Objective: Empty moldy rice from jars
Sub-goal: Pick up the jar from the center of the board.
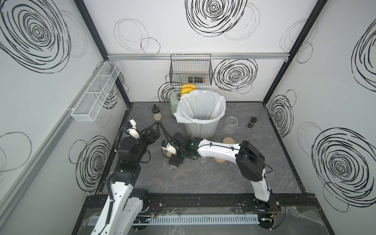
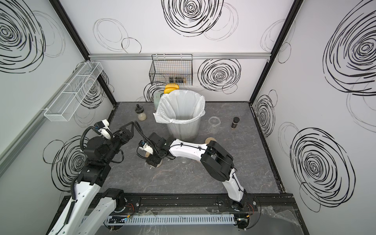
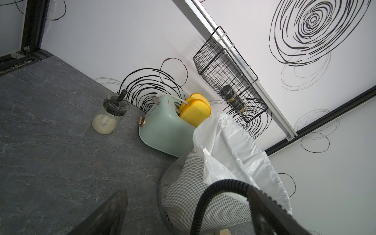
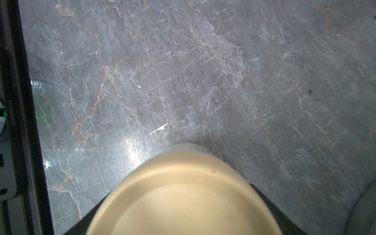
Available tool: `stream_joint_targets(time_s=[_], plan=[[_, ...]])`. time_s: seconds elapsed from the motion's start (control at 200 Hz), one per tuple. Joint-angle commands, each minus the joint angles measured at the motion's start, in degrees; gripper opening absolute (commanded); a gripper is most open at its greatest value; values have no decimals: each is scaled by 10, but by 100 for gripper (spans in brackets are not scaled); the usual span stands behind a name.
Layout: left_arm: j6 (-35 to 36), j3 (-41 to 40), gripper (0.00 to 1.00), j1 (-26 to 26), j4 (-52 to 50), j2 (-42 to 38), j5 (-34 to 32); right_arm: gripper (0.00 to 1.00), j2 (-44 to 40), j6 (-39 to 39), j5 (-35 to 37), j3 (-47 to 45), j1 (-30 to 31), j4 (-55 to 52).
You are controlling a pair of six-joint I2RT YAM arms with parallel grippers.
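A jar with a tan lid (image 4: 183, 193) stands left of centre, under my right gripper (image 1: 174, 161). The gripper's black fingers (image 4: 264, 195) lie against both sides of the lid's rim. The moldy rice is hidden beneath the lid and gripper. A second clear jar (image 1: 231, 124) stands open and empty to the right of the mesh bin (image 1: 201, 126). A third clear jar (image 1: 205, 159) is half hidden under my right forearm. My left gripper (image 1: 151, 130) hovers open to the left of the bin, its fingers (image 3: 107, 213) wide apart with nothing between them.
Two loose tan lids (image 1: 227, 140) (image 1: 219, 160) lie near the right arm. A black-stoppered bottle (image 1: 156, 114) and a green toaster (image 1: 176, 99) stand at the back left, and a dark-capped shaker (image 1: 252, 122) at the right. A wire basket (image 1: 191, 70) and a white mesh shelf (image 1: 95, 93) hang on the walls.
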Motion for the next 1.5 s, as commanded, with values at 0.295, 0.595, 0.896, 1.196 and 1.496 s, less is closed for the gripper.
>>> stream_joint_targets(time_s=[0.295,0.595,0.896,1.196,1.496], plan=[[41,6,96,6,45,3,14,48,-176,19,-37,-65,0,35],[141,36,96,-8,89,28,73,44,-411,84,-76,-184,-58,53],[498,147,96,-176,15,101,243,42,-608,139,-145,-259,-248,18],[686,186,96,-387,-28,207,112,41,-637,172,-263,-259,-357,18],[715,206,96,-452,42,275,37,40,-637,190,-302,-260,-358,33]])
